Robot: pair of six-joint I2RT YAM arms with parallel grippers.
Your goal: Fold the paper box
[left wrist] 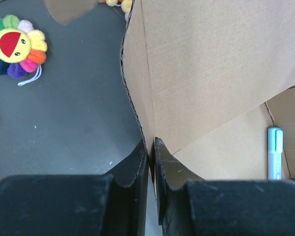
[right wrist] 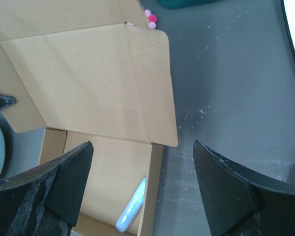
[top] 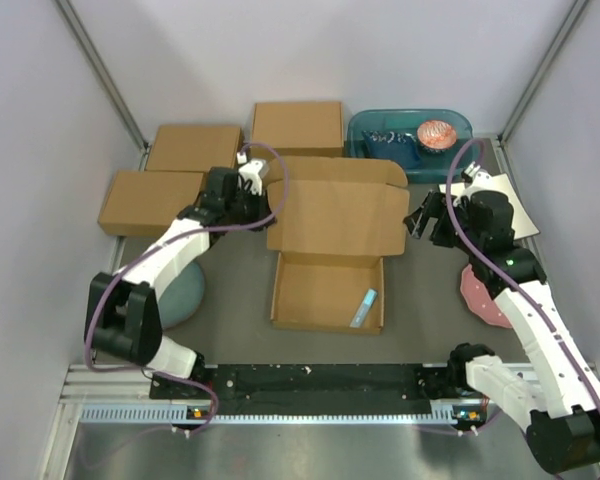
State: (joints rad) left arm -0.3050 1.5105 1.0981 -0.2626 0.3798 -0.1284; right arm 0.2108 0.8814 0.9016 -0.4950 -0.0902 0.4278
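Left gripper [left wrist: 151, 145] clamped the box [top: 335, 215] at its left edge; right gripper [right wrist: 142, 147] hung apart. Light, stiff cardboard; edges seemed best holds.

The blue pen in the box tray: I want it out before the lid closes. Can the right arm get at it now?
Probably yes. The blue pen lies uncovered in the tray, clear of the lid, and the right hand hangs open and empty close by.
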